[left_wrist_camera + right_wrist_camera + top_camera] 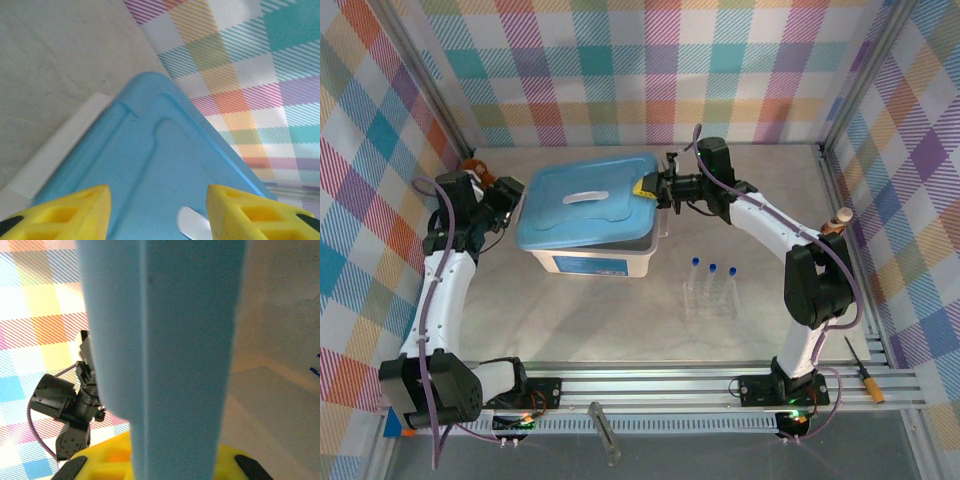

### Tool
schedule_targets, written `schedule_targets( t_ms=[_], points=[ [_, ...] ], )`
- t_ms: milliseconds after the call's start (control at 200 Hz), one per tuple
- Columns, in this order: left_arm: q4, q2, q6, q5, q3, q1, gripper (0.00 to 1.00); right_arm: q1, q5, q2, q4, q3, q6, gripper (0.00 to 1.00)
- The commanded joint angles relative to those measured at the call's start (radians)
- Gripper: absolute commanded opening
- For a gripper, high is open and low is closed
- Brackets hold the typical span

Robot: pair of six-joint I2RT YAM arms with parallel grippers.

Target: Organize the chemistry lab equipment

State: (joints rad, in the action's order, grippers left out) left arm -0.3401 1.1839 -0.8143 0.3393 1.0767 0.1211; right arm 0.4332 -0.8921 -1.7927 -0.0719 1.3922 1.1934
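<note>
The three slim clear test tubes with blue caps (712, 280) stand upright in the small clear plastic tube rack (710, 303). The rack sits on the pale grey table (620, 330), right of centre and between my two arms. Neither of my hands is near it.

Just left of the rack is a white plastic bin (590, 262) with a light-blue plastic lid (570, 215) on top, and the lid has a white handle (585, 197) in its middle. The lid sits slightly askew over the bin.

My right gripper (648, 187) reaches in from the right, and its yellow fingers (107, 460) are closed on the lid's right edge. From the right wrist, that edge runs as a thick blue band straight up from between my fingers.

My left gripper (159, 210) is at the lid's left end. Its yellow fingers (75, 210) stand apart with the lid's ribbed blue surface between and beyond them. I cannot tell whether they touch the lid.

Further out, a brown bottle-shaped object (839, 216) stands by the right wall. A thin dark tool with an orange handle (867, 372) lies on the metal rail at the near right corner. Bright plaid cloth (720, 60) lines the walls.
</note>
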Motion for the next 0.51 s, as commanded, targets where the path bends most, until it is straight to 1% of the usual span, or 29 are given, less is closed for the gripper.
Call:
schedule_targets(
  t_ms=[0, 170, 320, 500],
  points=[
    [0.040, 0.024, 0.024, -0.013, 0.032, -0.045, 0.53, -0.009, -0.001, 0.012, 0.015, -0.026, -0.017, 0.02],
    [0.054, 0.077, 0.035, -0.042, 0.027, -0.109, 0.53, -0.010, 0.002, 0.009, 0.012, -0.036, -0.017, 0.04],
    [0.055, 0.132, 0.043, -0.034, 0.022, -0.140, 0.54, -0.011, 0.002, 0.009, 0.009, -0.052, -0.017, 0.04],
    [0.089, 0.149, 0.046, -0.041, 0.010, -0.162, 0.54, -0.013, 0.007, 0.021, 0.000, -0.079, -0.015, 0.05]
  ],
)
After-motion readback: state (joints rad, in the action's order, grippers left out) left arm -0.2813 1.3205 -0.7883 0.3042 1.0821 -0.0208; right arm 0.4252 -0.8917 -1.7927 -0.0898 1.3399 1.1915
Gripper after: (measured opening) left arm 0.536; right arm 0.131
